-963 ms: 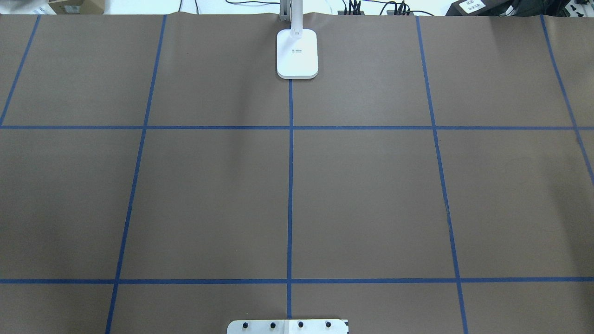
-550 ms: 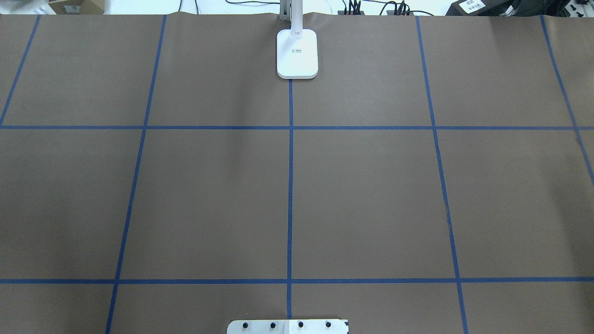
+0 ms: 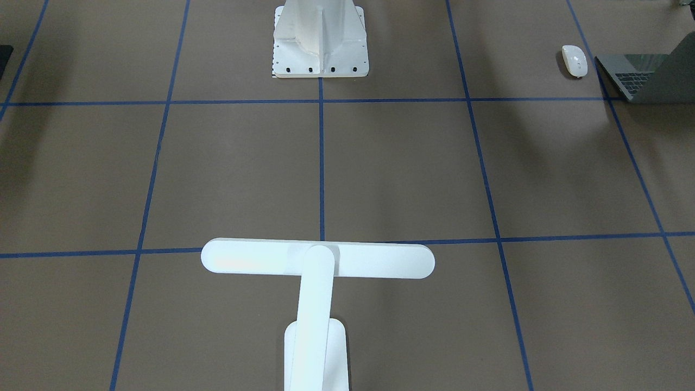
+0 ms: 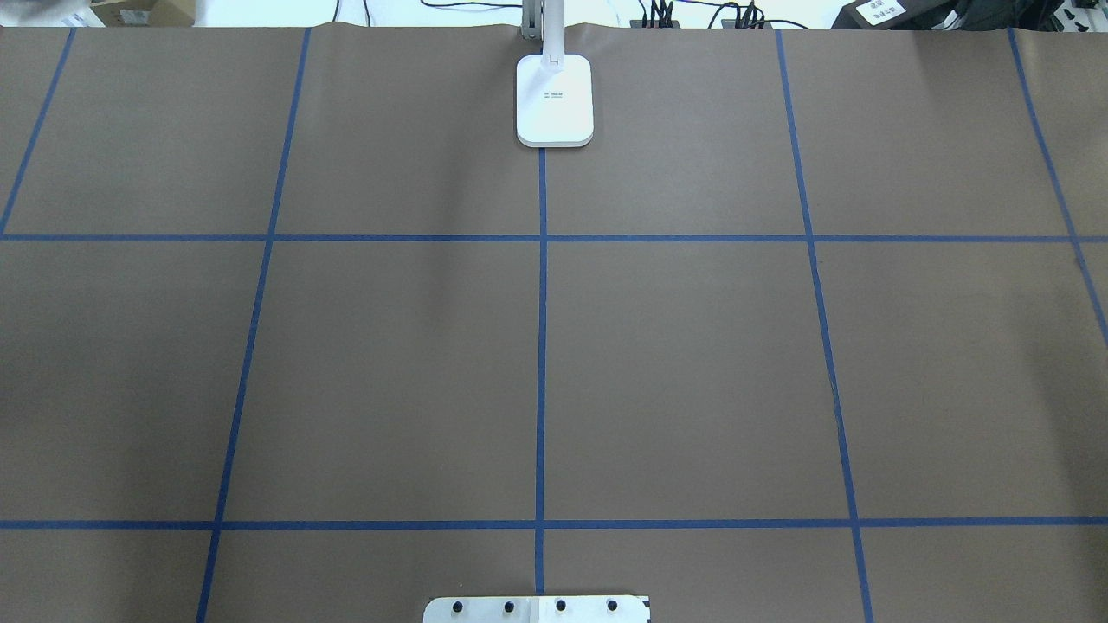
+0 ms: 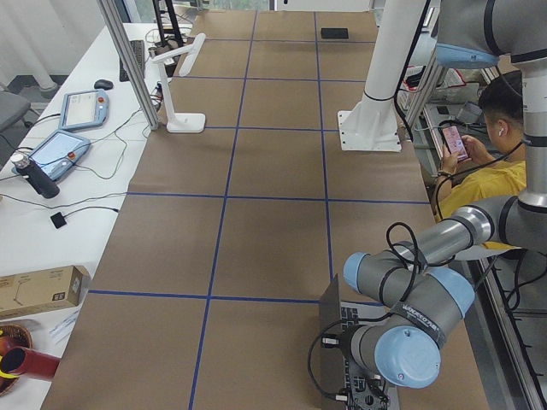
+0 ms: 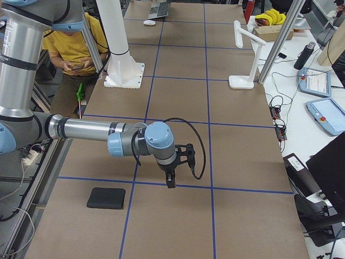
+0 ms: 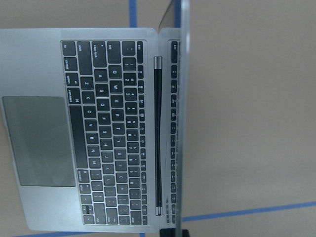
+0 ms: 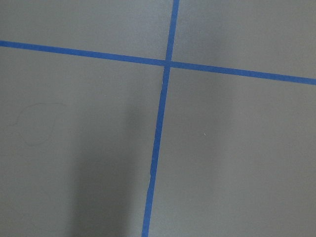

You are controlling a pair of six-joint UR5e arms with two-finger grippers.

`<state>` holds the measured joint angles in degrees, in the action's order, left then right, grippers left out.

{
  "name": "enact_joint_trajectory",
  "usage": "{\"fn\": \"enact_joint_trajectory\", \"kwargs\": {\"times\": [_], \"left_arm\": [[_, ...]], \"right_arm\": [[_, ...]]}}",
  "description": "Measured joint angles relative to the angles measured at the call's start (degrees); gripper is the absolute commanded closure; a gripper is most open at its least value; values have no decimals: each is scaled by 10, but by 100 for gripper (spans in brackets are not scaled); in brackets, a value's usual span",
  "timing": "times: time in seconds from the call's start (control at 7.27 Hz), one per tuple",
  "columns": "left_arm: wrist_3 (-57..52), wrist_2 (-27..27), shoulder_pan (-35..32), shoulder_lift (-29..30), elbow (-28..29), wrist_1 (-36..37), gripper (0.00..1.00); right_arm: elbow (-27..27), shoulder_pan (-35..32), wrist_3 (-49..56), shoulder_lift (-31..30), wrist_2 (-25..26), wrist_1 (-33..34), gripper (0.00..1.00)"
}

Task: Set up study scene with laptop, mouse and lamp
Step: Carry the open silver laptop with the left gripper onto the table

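Nothing differs on overhead from a second ago; lamp (image 4: 555, 99) base sits at the same spot. Laptop (image 7: 98, 128) stands open, well apart from lamp, at robot's left end of the table. Mouse (image 3: 574, 60) sits just beside it on the lamp-ward side. Left gripper (image 5: 363, 395) is closed on laptop's lid edge; right gripper (image 6: 170, 181) is low over bare paper (its jaws: cannot tell). Step judged: fetching laptop toward lamp. Next move is carrying laptop by the lid. Table (image 4: 692, 363) is brown paper with a blue tape grid. A person sits across it from lamp.
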<state>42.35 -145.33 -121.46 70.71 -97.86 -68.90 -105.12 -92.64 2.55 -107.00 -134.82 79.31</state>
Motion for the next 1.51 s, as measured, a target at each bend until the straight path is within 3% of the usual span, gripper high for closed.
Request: {"fn": "enact_joint_trajectory", "kwargs": {"times": [0.41,0.69,1.1,1.51], "left_arm": [[74,-15,65,80,-13,-1,100],[140,-62,116,136,-24,-2,100],[309,-84,209,219,-97,-3,100],[484,-93,303,348,-120,-5,100]], "right_arm": [[-1,0,-1,3,0,0,0],[0,0,-1,4,0,0,0],[0,0,-2,5,0,1,0],[0,0,-2,6,0,1,0]]}}
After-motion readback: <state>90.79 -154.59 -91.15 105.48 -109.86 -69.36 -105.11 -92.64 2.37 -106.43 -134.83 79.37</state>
